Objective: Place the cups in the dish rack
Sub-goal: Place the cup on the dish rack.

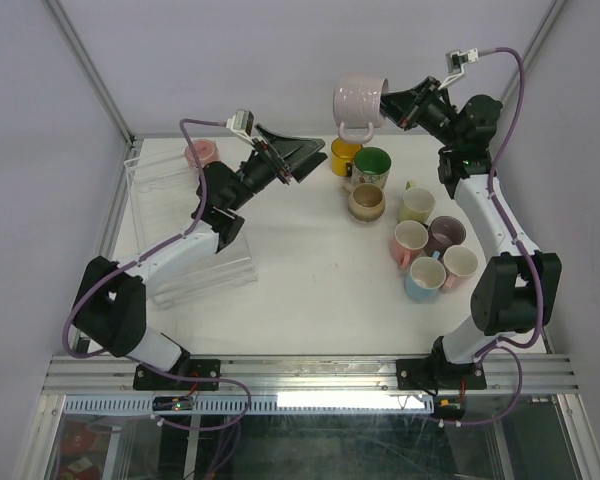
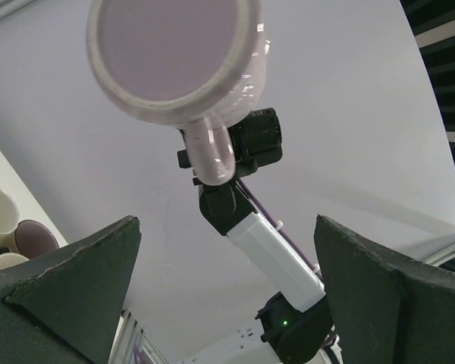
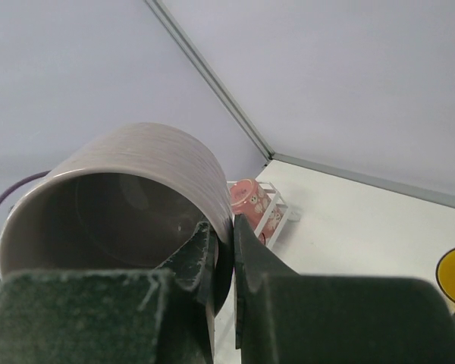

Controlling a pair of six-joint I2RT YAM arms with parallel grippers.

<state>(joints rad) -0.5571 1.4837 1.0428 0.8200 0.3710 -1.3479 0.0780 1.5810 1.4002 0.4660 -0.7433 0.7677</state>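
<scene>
- While it hangs high over the far side of the surface (image 1: 280, 300), the right claw (image 1: 384, 105) pinches the wall of a pale pink mug (image 1: 360, 100), one finger inside the rim and one outside.
- Held mug: on its side in mid-air, mouth toward the right arm, flat base toward the left claw (image 1: 315, 162), handle loop pointing down. Glazed ceramic w/ faint ridges round the outer wall. Nothing inside.
- Left claw: spread wide, gripping nothing. Pads are dark wedges w/ a rough, foam-like face. It sits above the surface btwn the dish rack (image 1: 165, 205) and the standing mugs, aimed at the held mug.
- Dish rack: clear plastic, rectangular, low ridged walls, on the left part of the surface, w/ the left arm crossing over it.
- In the rack: one patterned pink mug (image 1: 202, 153) at the far end, apparently tipped on its side. It's the only mug I can see in there.
- On the surface, right of centre, eight mugs stand upright, mouths up:
- Yellow mug (image 1: 344, 153) and green mug (image 1: 371, 165) touch at the far end, w/ a tan mug (image 1: 366, 202) just in front.
- Pale cream mug (image 1: 417, 204) stands beside the tan one.
- Nearer, a tight cluster by the right arm: blush mug (image 1: 410, 240), mauve mug (image 1: 446, 234), light blue mug (image 1: 425, 275), off-white mug (image 1: 460, 265).
- All are small, round, glossy, each w/ a single loop handle.
</scene>
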